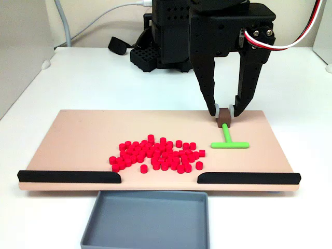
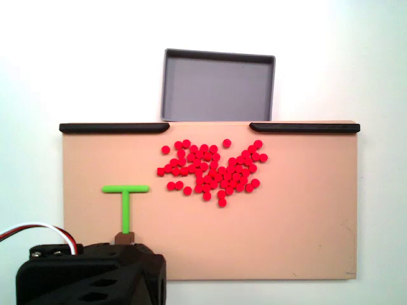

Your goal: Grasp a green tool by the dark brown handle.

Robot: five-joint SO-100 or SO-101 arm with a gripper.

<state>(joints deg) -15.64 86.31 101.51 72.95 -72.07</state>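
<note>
In a fixed view I see the gripper (image 1: 224, 109) lowered over the far right part of the tan board (image 1: 78, 140), its fingers spread and straddling the dark brown handle (image 1: 224, 116) with small gaps either side, not yet clamped. The green tool (image 1: 229, 140) lies flat, crossbar toward the black strips (image 1: 70, 177). Red beads (image 1: 155, 154) cluster mid-board; a grey tray (image 1: 148, 220) sits in front.

In the other fixed view, the tool (image 2: 126, 202) lies left of the beads (image 2: 213, 168), the handle (image 2: 124, 237) touching the arm's black housing (image 2: 92, 273).
</note>
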